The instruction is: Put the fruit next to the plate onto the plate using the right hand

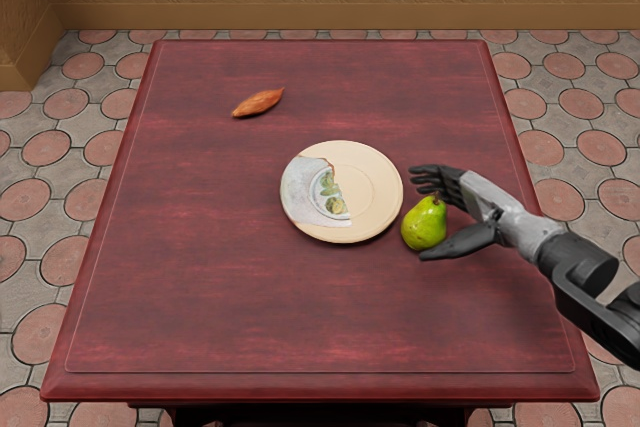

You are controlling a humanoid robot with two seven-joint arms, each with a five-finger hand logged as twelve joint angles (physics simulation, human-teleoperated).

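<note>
A green pear (424, 223) stands upright on the dark red table (200, 277) just right of centre frame, just beside the right rim of the cream plate (375, 182) and not on it. The right hand (470, 209) reaches in from the right edge, its fingers (432, 179) spread wide around the pear's right side, thumb low and the others above; the thumb may be touching the fruit, but nothing is gripped. An orange, tapered object (258, 102) lies in the upper left of the table, well apart.
</note>
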